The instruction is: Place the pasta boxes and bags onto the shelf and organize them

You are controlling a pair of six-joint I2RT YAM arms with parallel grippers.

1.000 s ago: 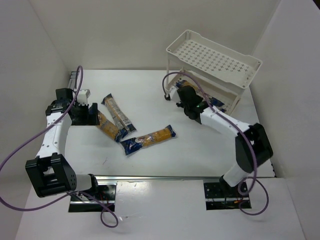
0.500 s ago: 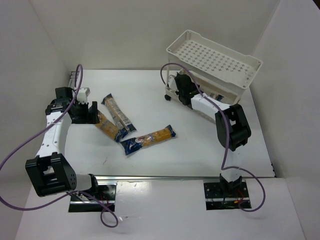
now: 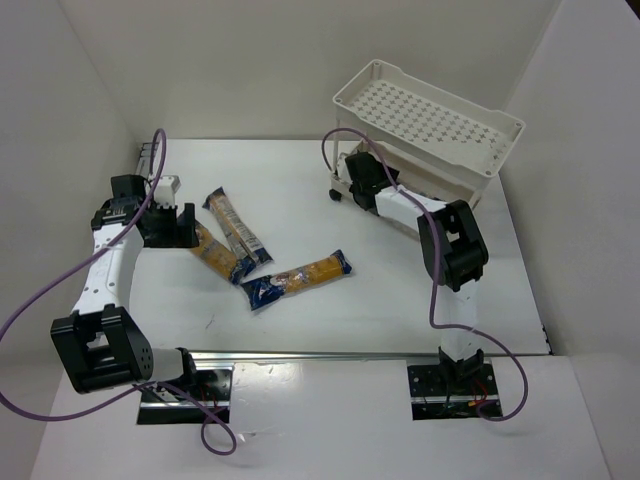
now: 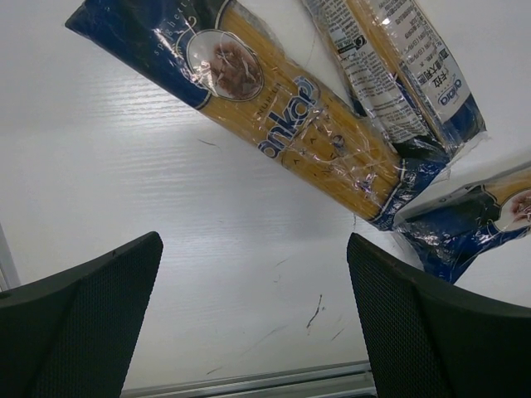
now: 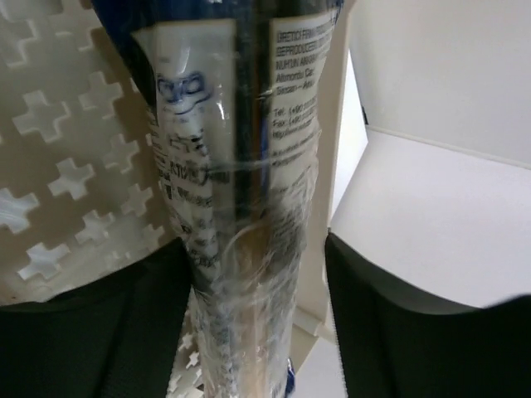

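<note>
Three pasta packets lie on the table left of centre: one next to my left gripper, one overlapping it, and one nearer the middle. The left wrist view shows them too, the nearest, the second and the third; the left gripper is open and empty above bare table. My right gripper reaches into the lower tier of the cream shelf. It is opening around a fourth packet, which lies along the perforated lower tray.
A shelf corner post stands just right of the fourth packet. The shelf's top tray hangs over the right gripper. A dark blue patch shows deeper in the lower tier. White walls close the table on the left, back and right.
My right arm has stretched forward, carrying its packet into the shelf's lower tier. The left arm and the three table packets have not moved.
</note>
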